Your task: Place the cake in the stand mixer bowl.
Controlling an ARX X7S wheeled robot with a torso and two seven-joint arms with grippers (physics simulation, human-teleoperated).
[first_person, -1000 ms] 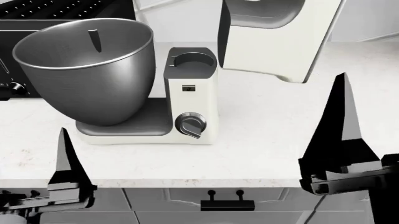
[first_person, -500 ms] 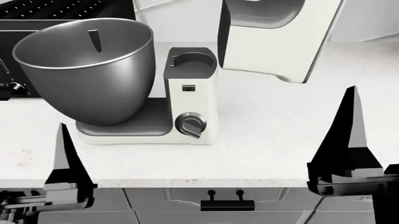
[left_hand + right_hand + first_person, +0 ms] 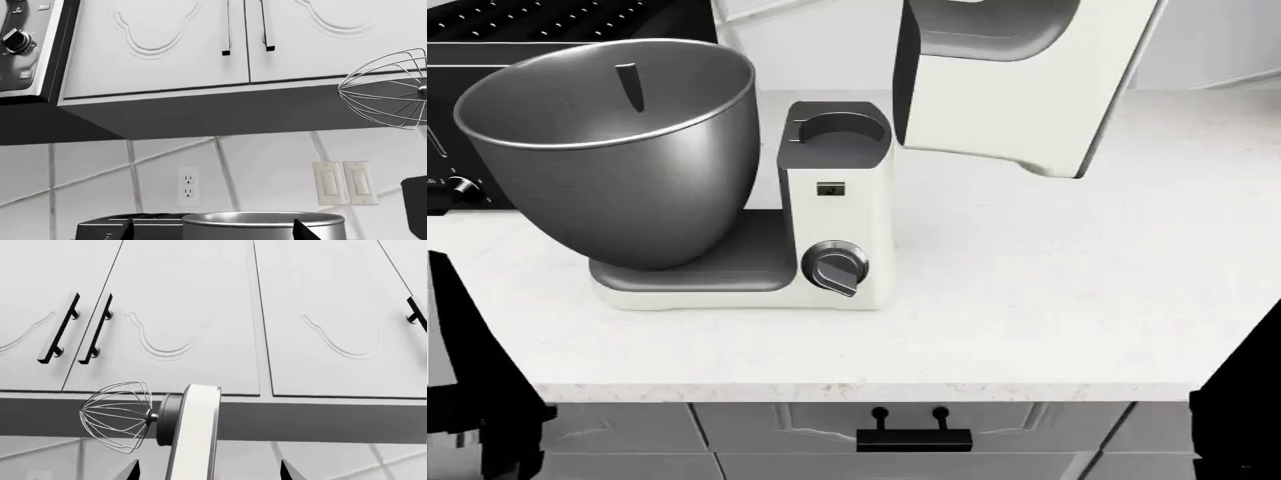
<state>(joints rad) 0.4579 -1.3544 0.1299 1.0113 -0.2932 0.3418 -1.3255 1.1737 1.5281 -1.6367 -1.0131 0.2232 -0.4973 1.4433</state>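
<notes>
Steel bowl (image 3: 607, 150) upper left on worktop (image 3: 1028, 290), mixer head (image 3: 1021, 80) tilted up, leaving bowl mouth clear. Cake unseen. Claw states: both open, empty.

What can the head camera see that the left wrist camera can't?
Only the head view shows the white counter, the mixer's dark dial, the drawer handle and the inside of the bowl, which holds no cake. Only the left wrist view shows the wire whisk, the upper cupboards, a wall socket and light switches. Both show the steel bowl, seen in the wrist view only as a rim. Neither shows the cake.
</notes>
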